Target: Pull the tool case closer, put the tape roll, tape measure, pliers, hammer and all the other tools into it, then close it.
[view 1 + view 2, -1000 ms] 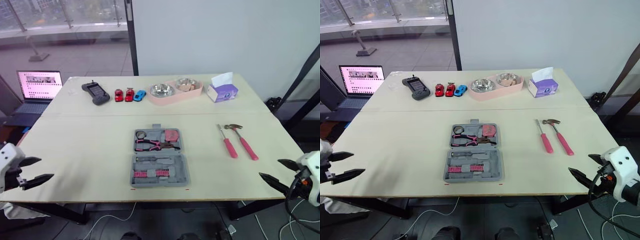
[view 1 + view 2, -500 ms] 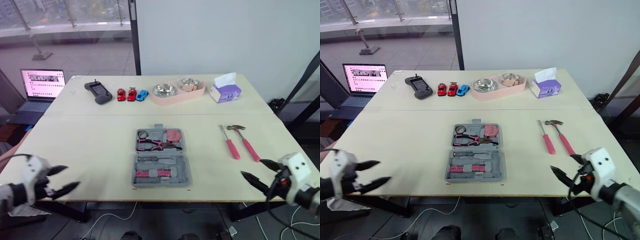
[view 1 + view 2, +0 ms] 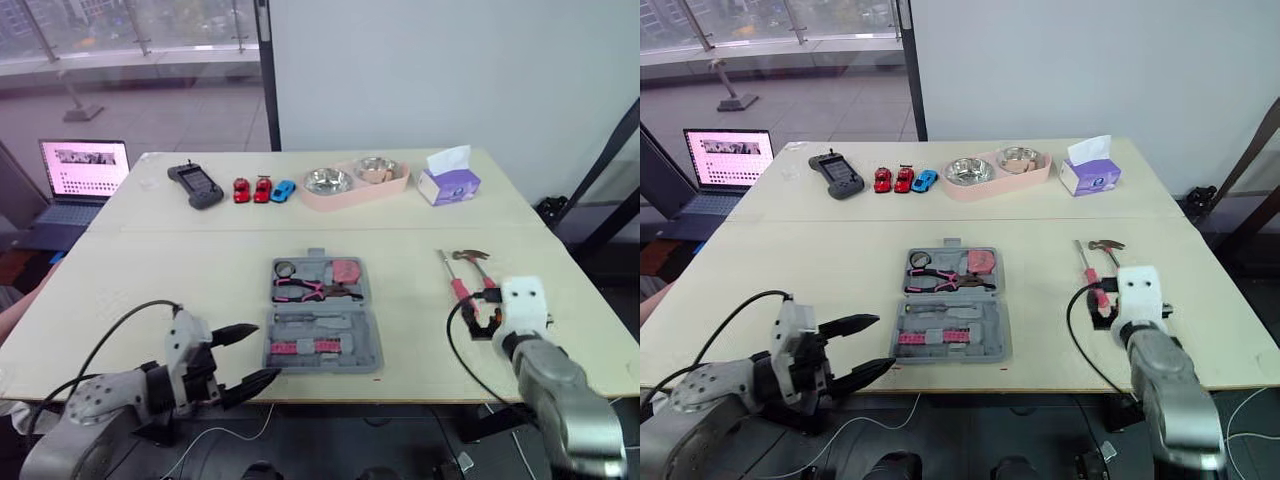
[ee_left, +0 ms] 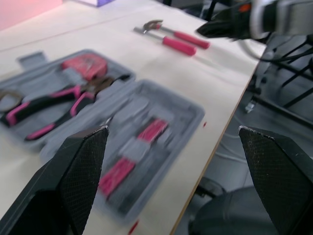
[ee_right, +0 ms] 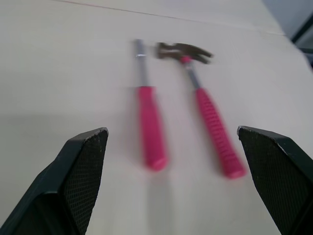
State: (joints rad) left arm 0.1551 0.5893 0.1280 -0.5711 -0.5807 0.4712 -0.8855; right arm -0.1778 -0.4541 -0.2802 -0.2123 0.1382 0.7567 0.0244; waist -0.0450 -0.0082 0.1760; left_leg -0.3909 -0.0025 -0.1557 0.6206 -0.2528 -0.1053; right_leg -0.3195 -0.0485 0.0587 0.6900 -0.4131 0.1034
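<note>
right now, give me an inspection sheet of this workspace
surface: pale table, seam across the middle
job's things: tool case open, holding pliers, tape measure, tape roll; hammer and screwdriver outside, to its right
clutter: game controller, toy cars, bowls, tissue box along the far edge
hands: left hand open, left of the case; right hand open, by the hammer's handle
cables: black cables loop at both arms
surroundings: laptop open beyond the table's left; white wall behind

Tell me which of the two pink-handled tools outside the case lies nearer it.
The screwdriver, with the straight shaft; the hammer, with its claw head, lies farther from the tool case.
</note>
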